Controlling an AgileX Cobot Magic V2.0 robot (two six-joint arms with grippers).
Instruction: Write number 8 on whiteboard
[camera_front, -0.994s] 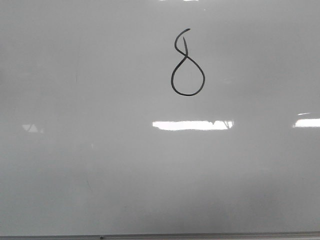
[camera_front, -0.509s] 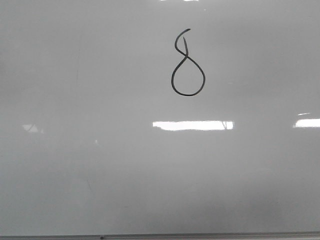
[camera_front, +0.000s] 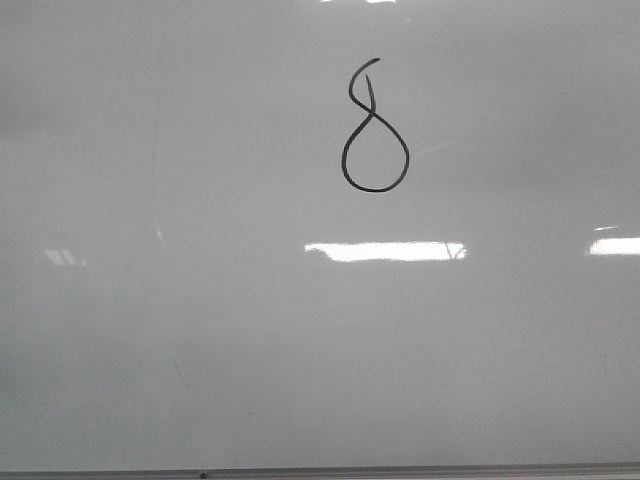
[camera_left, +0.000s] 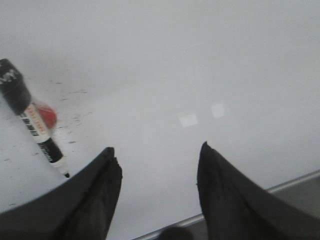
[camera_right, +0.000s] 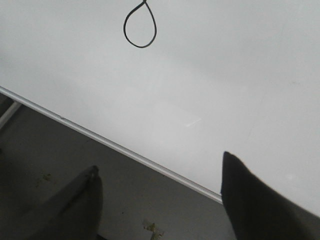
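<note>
Finished 8 (camera_front: 375, 130) on the glossy, rigid whiteboard (camera_front: 200, 350). Both grippers (camera_left: 157, 165) (camera_right: 160, 195) are open, empty. The marker (camera_left: 32, 117), light and slick, looks best gripped mid-barrel.

number 8 (camera_front: 375, 130) on whiteboard (camera_front: 200, 350), marker (camera_left: 32, 120) well away from it

Front and right wrist views share the number 8 (camera_front: 375, 128).

The thin hand-drawn number 8 (camera_front: 375, 128) was black on the glossy pale grey-white whiteboard (camera_front: 200, 330). The marker pen (camera_left: 32, 117) beside the left claw was black and white with a red patch.
</note>
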